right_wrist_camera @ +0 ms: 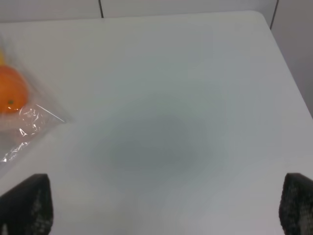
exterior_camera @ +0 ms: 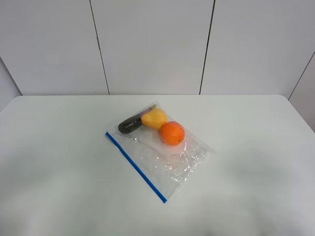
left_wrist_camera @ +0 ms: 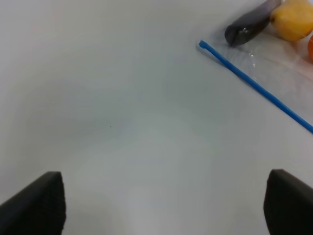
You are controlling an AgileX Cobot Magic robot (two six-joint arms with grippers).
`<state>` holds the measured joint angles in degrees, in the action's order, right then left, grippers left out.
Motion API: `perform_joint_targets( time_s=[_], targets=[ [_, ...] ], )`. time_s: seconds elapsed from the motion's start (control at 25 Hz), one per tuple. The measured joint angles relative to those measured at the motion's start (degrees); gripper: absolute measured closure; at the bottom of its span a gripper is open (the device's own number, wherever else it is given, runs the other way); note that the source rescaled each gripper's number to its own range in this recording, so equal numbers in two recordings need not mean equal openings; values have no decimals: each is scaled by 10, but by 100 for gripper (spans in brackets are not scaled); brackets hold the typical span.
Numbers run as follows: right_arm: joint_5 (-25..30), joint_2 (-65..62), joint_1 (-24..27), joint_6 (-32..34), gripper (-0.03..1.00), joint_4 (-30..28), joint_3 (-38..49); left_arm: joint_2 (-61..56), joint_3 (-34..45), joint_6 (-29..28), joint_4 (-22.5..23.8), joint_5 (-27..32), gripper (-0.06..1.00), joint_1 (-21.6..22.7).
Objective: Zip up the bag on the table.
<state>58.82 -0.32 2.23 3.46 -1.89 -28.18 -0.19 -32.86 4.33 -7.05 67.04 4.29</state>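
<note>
**Blue strip lay nearer the left arm**

The left gripper (left_wrist_camera: 161, 205) stood wide open — one dark fingertip (left_wrist_camera: 36, 203) showed at each lower corner of its wrist view, with only bare white bench (left_wrist_camera: 122, 122) between them, nothing held. The right gripper (right_wrist_camera: 161, 208) was spread just as wide, its fingertips (right_wrist_camera: 27, 203) also at the corners of its own view and gripping nothing. Both hung above the bench, apart from the bag; neither arm appeared in the high view, so how far off they were could not be told.

Outward from the left fingers, the blue zipper strip (left_wrist_camera: 254, 85) ran as a straight diagonal line ahead and off to one side, its near end plainly in view. Beyond it lay the dark eggplant (left_wrist_camera: 247, 27) and the yellow fruit (left_wrist_camera: 293, 19). The right wrist view caught only the bag's opposite, crinkled clear corner (right_wrist_camera: 29, 122) and the orange (right_wrist_camera: 12, 90) — no blue at all.

From above, the bag (exterior_camera: 167, 155) rested flat near the middle of the bench, its zipper edge (exterior_camera: 135, 166) facing the left side and slanting from the far end near the eggplant toward the front edge. The fruit sat bunched at the far corner (away from the strip's front end).

So the strip probably fell to the left arm, with the right better placed to steady the clear side.
</note>
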Motion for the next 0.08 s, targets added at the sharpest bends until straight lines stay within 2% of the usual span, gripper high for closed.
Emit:
perform_joint_targets(
  time_s=[0.08],
  targets=[
    [0, 0, 0, 0, -3, 0, 0, 0, 0, 0, 0, 0, -2, 0]
  ],
)
